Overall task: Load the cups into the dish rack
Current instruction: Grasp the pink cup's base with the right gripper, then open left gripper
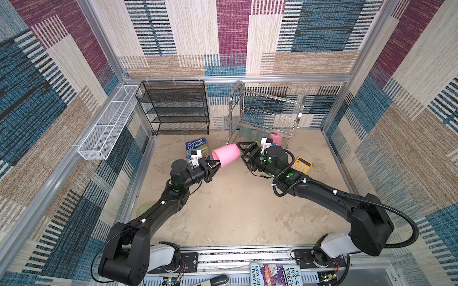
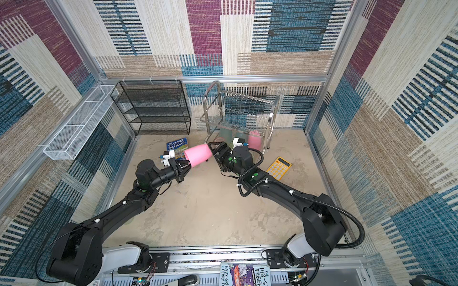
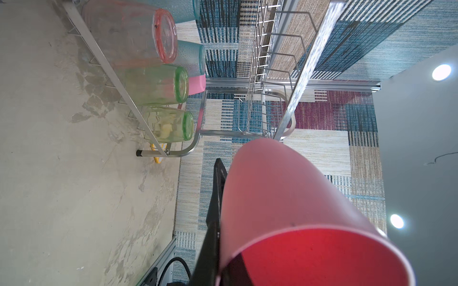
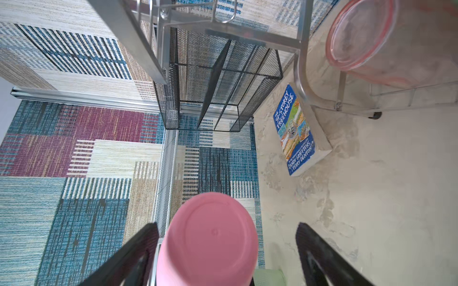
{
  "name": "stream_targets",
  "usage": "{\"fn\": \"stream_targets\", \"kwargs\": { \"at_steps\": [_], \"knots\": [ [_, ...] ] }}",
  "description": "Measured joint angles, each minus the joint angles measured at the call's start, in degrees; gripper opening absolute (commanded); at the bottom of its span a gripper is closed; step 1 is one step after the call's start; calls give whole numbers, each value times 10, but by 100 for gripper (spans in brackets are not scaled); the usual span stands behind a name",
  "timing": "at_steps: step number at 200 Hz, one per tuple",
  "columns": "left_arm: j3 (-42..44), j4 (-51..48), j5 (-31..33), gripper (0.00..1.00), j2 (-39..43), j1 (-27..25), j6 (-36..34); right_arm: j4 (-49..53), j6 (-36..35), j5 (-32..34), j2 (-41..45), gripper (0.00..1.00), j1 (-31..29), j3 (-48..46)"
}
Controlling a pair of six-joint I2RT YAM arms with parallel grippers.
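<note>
1. A white basket (image 1: 104, 128) is hung on the left wall. A black shelf unit (image 1: 176, 109) is stood against the back wall beside it.
2. A book (image 1: 196, 146) is laid flat on the table (image 1: 235, 210), in front of the shelf unit and just behind the left gripper (image 1: 214, 167).
3. The left gripper is pinched on the rim of the pink cup (image 1: 226, 155). In the left wrist view one finger (image 3: 215, 198) is seen lying along the outside of the cup wall.
4. The pink cup is held on its side above the table, just in front of the rack. In both top views its mouth is turned to the left gripper and its base to the right gripper (image 1: 244, 148).
5. The right gripper is spread. In the right wrist view the cup base (image 4: 210, 237) is seen between its fingers (image 4: 131, 255), one just beside the cup, the other apart from it.
6. The rack (image 1: 267, 111) is stood at the back right. On its lower tier cups are set base up: a salmon cup (image 3: 138, 34), a teal cup (image 3: 193, 58), a green cup (image 3: 158, 84), a further green cup (image 3: 171, 123) and a second pink cup (image 3: 197, 84).
7. A yellow calculator (image 1: 301, 165) is laid on the table to the right of the right gripper.
</note>
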State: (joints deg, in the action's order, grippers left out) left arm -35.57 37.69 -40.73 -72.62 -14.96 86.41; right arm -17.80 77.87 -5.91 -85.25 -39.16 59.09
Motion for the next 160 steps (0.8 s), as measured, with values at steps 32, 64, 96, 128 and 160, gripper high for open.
{"fn": "stream_targets", "kwargs": {
  "at_steps": [32,64,96,128,160],
  "knots": [
    [-3,0,-2,0,-4,0,3,-14,5,-12,-15,91,0,19],
    [-5,2,-2,0,-8,0,3,-24,16,-27,-33,90,0,30],
    [-6,13,-1,0,-14,0,3,-32,27,-39,-43,89,0,35],
    [-6,32,3,0,-21,-1,4,-39,36,-46,-54,88,0,41],
    [-10,39,16,0,-31,-2,3,-48,43,-50,-66,86,0,47]
  ]
}}
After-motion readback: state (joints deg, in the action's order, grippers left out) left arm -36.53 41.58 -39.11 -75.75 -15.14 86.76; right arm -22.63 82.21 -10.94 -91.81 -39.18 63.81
